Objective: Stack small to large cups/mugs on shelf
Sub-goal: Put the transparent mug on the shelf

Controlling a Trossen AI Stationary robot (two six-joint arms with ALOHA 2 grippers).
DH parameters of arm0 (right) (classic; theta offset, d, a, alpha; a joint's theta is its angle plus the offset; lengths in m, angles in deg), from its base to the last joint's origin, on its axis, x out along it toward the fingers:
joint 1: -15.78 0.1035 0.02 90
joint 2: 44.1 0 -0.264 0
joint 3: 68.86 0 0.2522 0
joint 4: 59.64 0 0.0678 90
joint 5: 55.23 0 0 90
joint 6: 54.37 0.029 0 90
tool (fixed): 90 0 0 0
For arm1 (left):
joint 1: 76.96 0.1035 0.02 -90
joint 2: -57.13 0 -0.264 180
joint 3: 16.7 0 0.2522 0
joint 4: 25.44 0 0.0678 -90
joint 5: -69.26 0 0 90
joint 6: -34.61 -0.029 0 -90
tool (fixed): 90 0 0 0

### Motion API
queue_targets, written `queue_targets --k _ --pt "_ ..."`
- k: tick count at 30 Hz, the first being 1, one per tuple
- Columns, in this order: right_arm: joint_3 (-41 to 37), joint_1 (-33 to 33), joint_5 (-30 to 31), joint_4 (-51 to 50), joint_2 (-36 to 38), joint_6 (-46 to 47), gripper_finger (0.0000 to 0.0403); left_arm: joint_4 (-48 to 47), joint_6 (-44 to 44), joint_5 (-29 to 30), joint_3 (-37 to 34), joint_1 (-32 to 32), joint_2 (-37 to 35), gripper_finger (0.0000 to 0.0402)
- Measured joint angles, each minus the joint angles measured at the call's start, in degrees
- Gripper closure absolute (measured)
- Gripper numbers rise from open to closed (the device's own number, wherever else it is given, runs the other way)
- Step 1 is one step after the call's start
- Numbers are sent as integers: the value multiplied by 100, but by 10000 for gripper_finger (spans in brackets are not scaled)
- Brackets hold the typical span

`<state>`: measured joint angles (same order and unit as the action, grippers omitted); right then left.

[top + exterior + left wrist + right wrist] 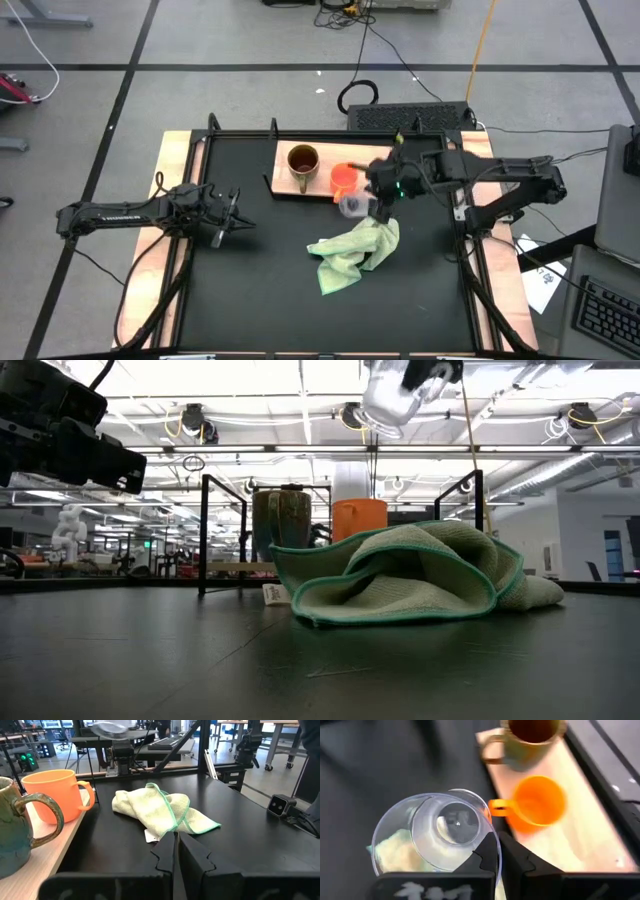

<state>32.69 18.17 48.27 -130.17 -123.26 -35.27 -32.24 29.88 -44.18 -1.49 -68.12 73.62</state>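
The shelf (325, 185), a light wooden board, lies at the table's far middle. On it stand the brown mug (303, 162) and, to its right, the orange cup (343, 178). My right gripper (497, 851) is shut on the clear glass cup (432, 832) and holds it in the air just near of the shelf, above the table (390, 400). My left gripper (176, 852) waits shut and bare at the table's left (225, 215), pointing level across the table. My right gripper pinches the glass cup's wall at the rim (487, 842) between its two fingers, which slant downward from the table's right. The cup is lifted clear of the table and hangs tilted below the fingers, its base (378, 422) lowest.
A crumpled light green cloth (355, 255) lies on the black tabletop near of the shelf, below the lifted cup. A black frame (205, 530) edges the table. Bare tabletop stretches at the near and left sides.
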Motion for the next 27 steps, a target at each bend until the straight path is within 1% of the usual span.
queue_targets --k 7,12,18,27 --pt "186 -1027 -2 -492 0 -224 403 -114 -130 -1 0 0 0 376" --pt "186 -1563 -18 -660 -4 -450 403 -195 -225 -2 0 -1 -1 376" --pt "186 -1903 -23 -657 -4 -612 403 -192 -225 -2 0 -1 -1 376" --pt "186 -2165 -53 -656 -4 -611 403 -188 -227 -2 0 -1 -1 376"
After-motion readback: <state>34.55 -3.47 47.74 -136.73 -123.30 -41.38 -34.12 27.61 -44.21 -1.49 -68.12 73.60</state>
